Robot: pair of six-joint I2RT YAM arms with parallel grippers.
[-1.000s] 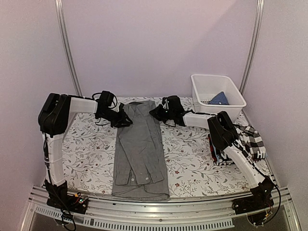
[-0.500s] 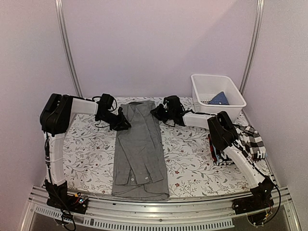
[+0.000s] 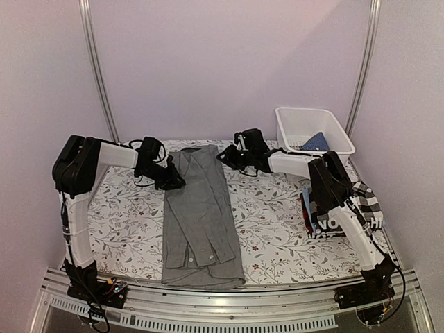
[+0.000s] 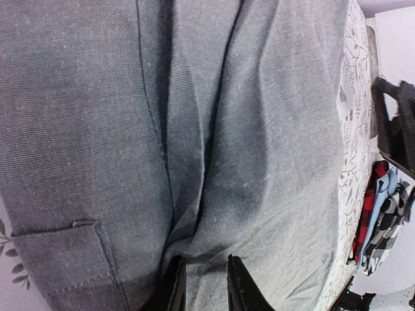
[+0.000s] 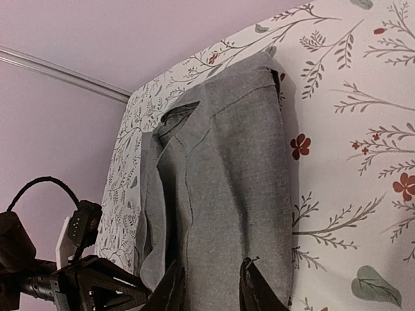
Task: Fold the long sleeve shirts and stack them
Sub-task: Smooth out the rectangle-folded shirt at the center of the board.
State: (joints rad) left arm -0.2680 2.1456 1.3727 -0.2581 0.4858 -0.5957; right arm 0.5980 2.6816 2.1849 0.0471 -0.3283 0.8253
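A grey button-up shirt (image 3: 201, 215), folded into a long strip, lies down the middle of the table. My left gripper (image 3: 175, 182) is at its upper left edge. In the left wrist view the left gripper (image 4: 204, 262) is shut on a puckered fold of the grey shirt (image 4: 246, 129). My right gripper (image 3: 223, 157) hovers at the shirt's far right corner. In the right wrist view the right gripper (image 5: 213, 262) is open above the grey shirt (image 5: 227, 181), which lies flat. At the right edge sits a stack of folded shirts (image 3: 340, 211), checked cloth and a dark one with white letters.
A white basket (image 3: 326, 149) stands at the back right with a blue cloth (image 3: 316, 142) inside. The table carries a flowered cover (image 3: 270, 222). The stack (image 4: 379, 214) also shows in the left wrist view. The left arm (image 5: 65, 275) appears in the right wrist view.
The right gripper has opened and drawn up and back from the shirt's right edge. Its forearm has shifted, uncovering the lettered shirt on the stack. The left gripper has barely moved.
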